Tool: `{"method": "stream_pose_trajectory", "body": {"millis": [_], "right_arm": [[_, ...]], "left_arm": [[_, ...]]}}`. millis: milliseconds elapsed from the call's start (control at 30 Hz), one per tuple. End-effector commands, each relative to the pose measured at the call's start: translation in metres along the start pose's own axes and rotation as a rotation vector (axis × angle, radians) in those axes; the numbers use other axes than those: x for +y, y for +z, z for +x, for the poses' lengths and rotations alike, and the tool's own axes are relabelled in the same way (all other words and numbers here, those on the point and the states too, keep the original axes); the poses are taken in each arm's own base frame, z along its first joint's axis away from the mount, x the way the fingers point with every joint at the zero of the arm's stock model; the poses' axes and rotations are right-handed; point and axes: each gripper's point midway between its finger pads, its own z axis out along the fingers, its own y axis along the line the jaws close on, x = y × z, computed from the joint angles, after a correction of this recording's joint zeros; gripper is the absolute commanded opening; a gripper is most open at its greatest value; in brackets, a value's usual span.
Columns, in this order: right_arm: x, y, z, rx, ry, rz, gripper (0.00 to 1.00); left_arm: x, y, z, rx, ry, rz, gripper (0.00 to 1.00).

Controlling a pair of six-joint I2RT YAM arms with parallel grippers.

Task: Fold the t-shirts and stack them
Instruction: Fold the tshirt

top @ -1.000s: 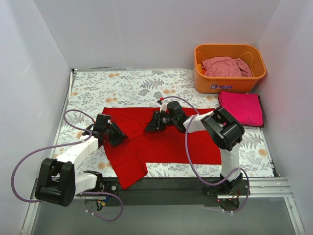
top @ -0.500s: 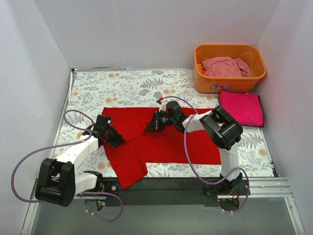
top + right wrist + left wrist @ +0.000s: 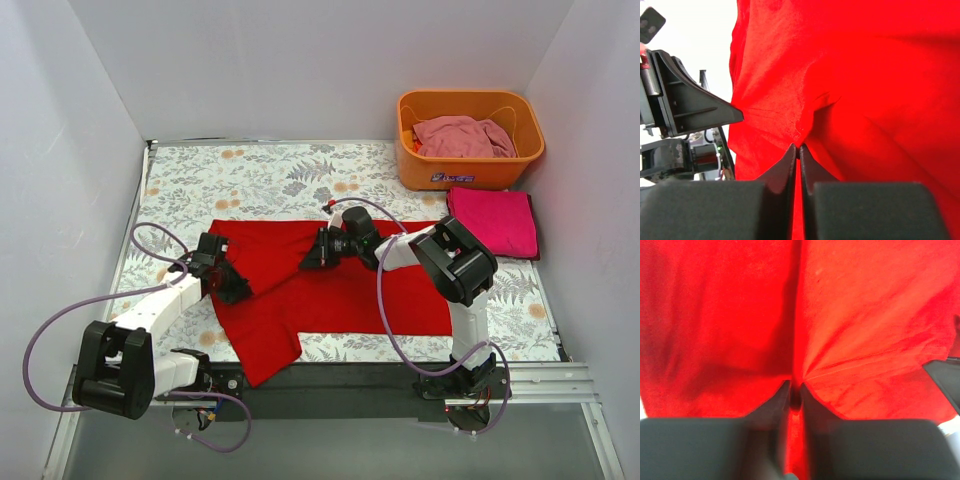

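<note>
The bright red t-shirt [image 3: 330, 290] lies spread across the middle of the floral table. My left gripper [image 3: 236, 290] is shut on a pinch of its cloth near the left side; red fabric [image 3: 850, 325] fills the left wrist view and bunches at the gripper [image 3: 795, 390]. My right gripper [image 3: 308, 260] is shut on a fold at the shirt's upper middle, the cloth [image 3: 865, 75] puckering at the gripper [image 3: 799, 147]. A magenta-pink t-shirt [image 3: 492, 220] lies folded at the right. A pale pink t-shirt [image 3: 462, 136] sits crumpled in the basket.
An orange plastic basket [image 3: 470, 170] stands at the back right corner. White walls close in the table on three sides. The left arm's body [image 3: 685, 107] shows in the right wrist view. Purple cables loop beside both arms.
Both grippers have closed on the red t-shirt. The right gripper has stayed in place and the left one has shifted a little toward the shirt's left edge.
</note>
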Motion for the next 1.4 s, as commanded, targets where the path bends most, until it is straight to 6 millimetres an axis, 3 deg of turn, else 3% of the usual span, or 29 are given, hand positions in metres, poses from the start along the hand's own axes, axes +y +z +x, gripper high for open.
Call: {"method": "stream_pose_trajectory", "body": {"millis": [0, 133, 233, 333, 400, 433, 467, 500, 533, 600, 667, 700, 767, 967, 1167, 1300, 1367], "right_arm": [[0.008, -0.007, -0.001, 0.002, -0.017, -0.043, 0.16], [0.014, -0.023, -0.014, -0.038, -0.042, -0.035, 0.37], [0.005, -0.046, -0.029, -0.074, -0.088, 0.048, 0.44], [-0.012, -0.079, -0.044, -0.118, -0.126, 0.149, 0.46], [-0.028, -0.108, -0.064, -0.183, -0.162, 0.227, 0.47], [-0.039, -0.119, -0.062, -0.176, -0.146, 0.274, 0.46], [-0.052, -0.141, -0.078, -0.232, -0.149, 0.337, 0.46], [-0.062, -0.152, -0.081, -0.242, -0.163, 0.379, 0.46], [-0.073, -0.165, -0.082, -0.250, -0.148, 0.426, 0.46], [-0.092, -0.197, -0.095, -0.309, -0.119, 0.488, 0.45], [-0.113, -0.224, -0.099, -0.341, -0.093, 0.549, 0.44], [-0.121, -0.231, -0.099, -0.345, -0.080, 0.567, 0.43], [-0.140, -0.248, -0.100, -0.357, -0.044, 0.602, 0.41], [-0.186, -0.272, -0.091, -0.367, 0.074, 0.664, 0.39], [-0.227, -0.286, -0.086, -0.365, 0.161, 0.744, 0.39], [-0.246, -0.300, -0.097, -0.396, 0.193, 0.776, 0.40], [-0.252, -0.305, -0.108, -0.411, 0.186, 0.794, 0.40]], "left_arm": [[0.002, -0.007, -0.004, -0.009, -0.013, -0.044, 0.18], [-0.009, -0.018, -0.016, -0.062, -0.022, -0.018, 0.42], [-0.018, -0.029, -0.045, -0.170, -0.011, -0.032, 0.51], [-0.025, -0.039, -0.085, -0.277, -0.004, -0.052, 0.52], [-0.027, -0.040, -0.112, -0.320, -0.024, -0.068, 0.51], [-0.032, -0.039, -0.124, -0.339, -0.013, -0.058, 0.50], [-0.028, -0.029, -0.132, -0.327, -0.020, -0.090, 0.48], [-0.031, -0.025, -0.139, -0.331, -0.015, -0.097, 0.45], [-0.044, -0.028, -0.155, -0.365, -0.005, -0.079, 0.43], [-0.045, -0.009, -0.164, -0.339, -0.006, -0.117, 0.32], [-0.055, -0.001, -0.180, -0.352, -0.004, -0.121, 0.24], [-0.051, 0.013, -0.181, -0.331, -0.005, -0.148, 0.19], [-0.055, 0.020, -0.194, -0.350, -0.003, -0.162, 0.15], [-0.033, 0.060, -0.197, -0.279, -0.028, -0.261, 0.12], [-0.013, 0.084, -0.201, -0.228, -0.056, -0.320, 0.12], [0.001, 0.099, -0.213, -0.203, -0.083, -0.370, 0.12], [-0.005, 0.101, -0.222, -0.213, -0.084, -0.364, 0.12]]}}
